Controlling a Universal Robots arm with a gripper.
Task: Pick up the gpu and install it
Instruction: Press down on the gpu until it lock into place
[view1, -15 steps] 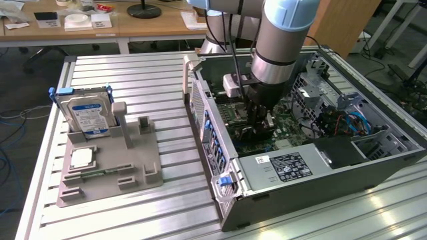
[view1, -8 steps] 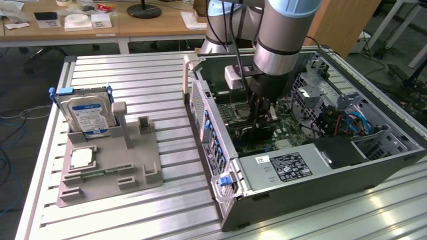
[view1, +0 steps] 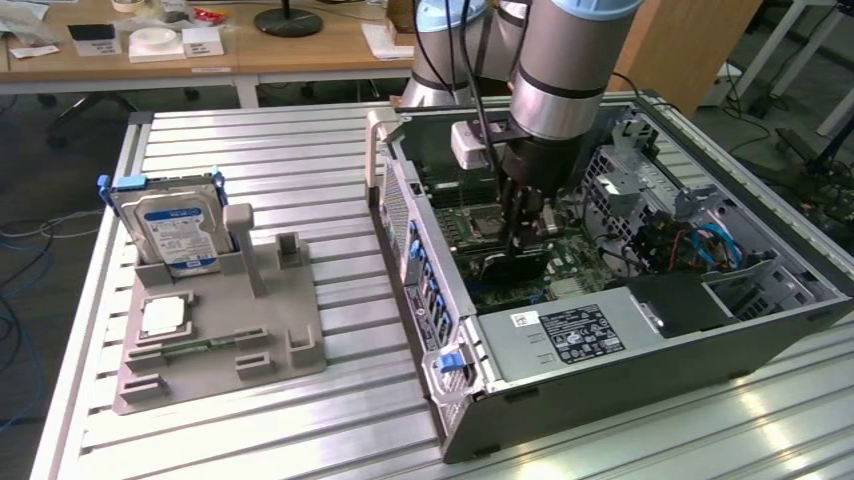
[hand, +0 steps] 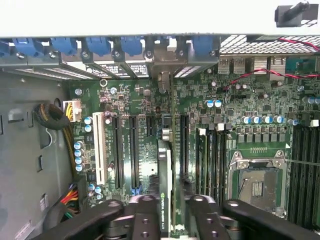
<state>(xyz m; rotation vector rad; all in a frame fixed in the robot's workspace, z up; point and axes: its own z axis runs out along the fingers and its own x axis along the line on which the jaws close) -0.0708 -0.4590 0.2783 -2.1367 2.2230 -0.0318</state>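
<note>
The table (view1: 267, 150) of ribbed metal carries an open case (view1: 641, 330) toward the exterior view's right edge and a grey holder (view1: 220, 345) toward its left edge. The holder bears a hard drive (view1: 171, 230) standing upright and a processor (view1: 163, 316) lying flat. Inside the case, the arm (view1: 567, 70) reaches straight down over the motherboard (hand: 145, 100).

The end effector (hand: 171, 215) is closing on the gpu (hand: 165, 190), its fingers (hand: 142, 215) not yet gripping the card's two broad faces. The gpu sits directly between them, seen edge-on, its long axis running parallel to the long slots (hand: 134, 150) and pointing toward the blue-clipped rear wall (hand: 100, 47) of the case. It lies between two slots, close over the board; whether its edge has entered a slot I cannot tell.
</note>
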